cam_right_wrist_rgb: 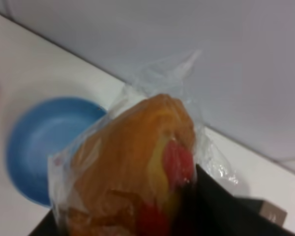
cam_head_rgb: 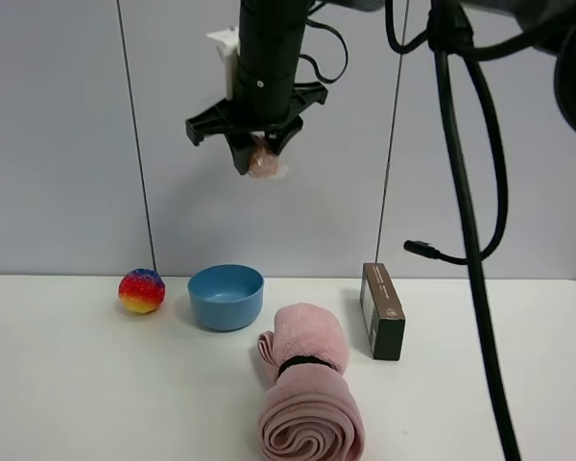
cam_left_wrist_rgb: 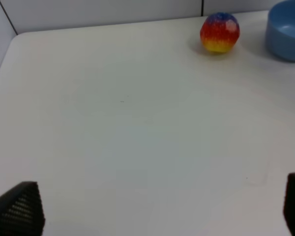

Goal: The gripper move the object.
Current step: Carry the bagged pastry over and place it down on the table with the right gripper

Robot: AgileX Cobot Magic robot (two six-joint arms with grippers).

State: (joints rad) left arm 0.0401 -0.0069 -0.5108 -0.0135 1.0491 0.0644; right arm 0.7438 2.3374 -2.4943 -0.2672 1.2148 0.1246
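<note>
High above the table (cam_head_rgb: 77,384) and blue bowl (cam_head_rgb: 226,296), your right gripper (cam_head_rgb: 257,154) is clamping the wrapped pastry (cam_head_rgb: 267,166) in mid-air; your left gripper (cam_left_wrist_rgb: 157,209) is hovering about as high, jaws spread wide.

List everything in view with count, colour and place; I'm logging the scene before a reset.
Pastry: one, golden-brown with red bits, in clear wrap, held in the air well above the table.
Ball: one, rainbow-coloured, on the table left of the bowl.
Bowl: one, blue, on the table between ball and towel.
Towel: one, pink, rolled with a dark band, at the front.
Box: one, dark brown, standing right of the towel.
Table: one, white.
Cables: several, black, hanging at the right.
Right hand: one, black, shut on the pastry, high up.
Left hand: one, black, open, above the table; only its fingertips show.
</note>
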